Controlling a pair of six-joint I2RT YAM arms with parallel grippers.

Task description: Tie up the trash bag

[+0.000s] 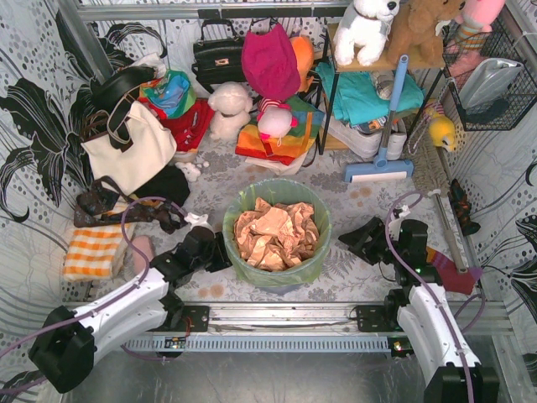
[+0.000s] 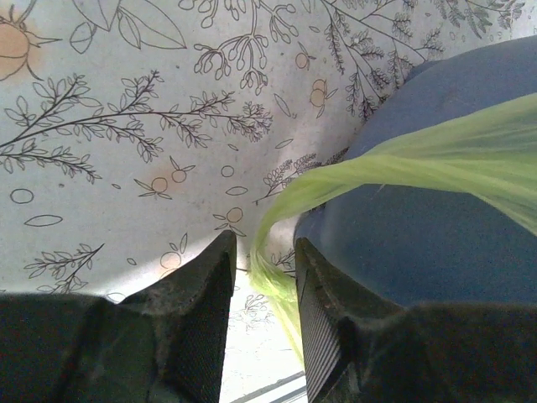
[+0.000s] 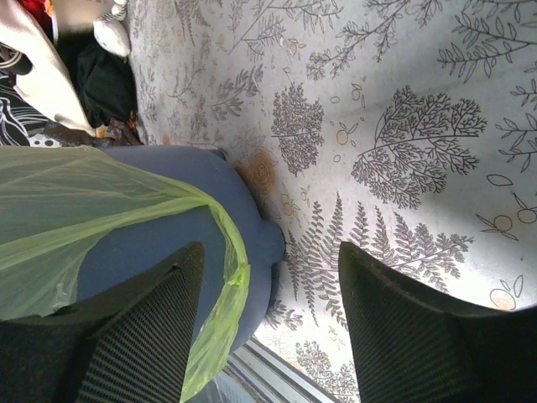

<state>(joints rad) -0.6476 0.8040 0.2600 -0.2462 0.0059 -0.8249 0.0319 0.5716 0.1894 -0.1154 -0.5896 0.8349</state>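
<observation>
The trash bag [image 1: 276, 238], thin lime-green plastic with crumpled brown paper inside, lines a blue-grey round bin [image 1: 277, 277] in the middle of the floor. My left gripper [image 1: 220, 252] is low against the bin's left side. In the left wrist view a hanging strip of the trash bag [image 2: 273, 277] runs between the fingers of the left gripper [image 2: 263, 248], close to the right finger [image 2: 323, 319], and the jaws stand apart. My right gripper [image 1: 357, 238] is at the bin's right side. In the right wrist view the right gripper [image 3: 273, 252] stands wide open, with the trash bag's rim [image 3: 226, 302] beside its left finger [image 3: 143, 336].
A white tote bag [image 1: 130, 151], an orange-checked cloth [image 1: 94, 250] and dark bags lie to the left. Plush toys, folded cloths and a shelf crowd the back, with a blue mop [image 1: 382, 168] leaning there. A metal rail [image 1: 277, 315] runs along the near edge.
</observation>
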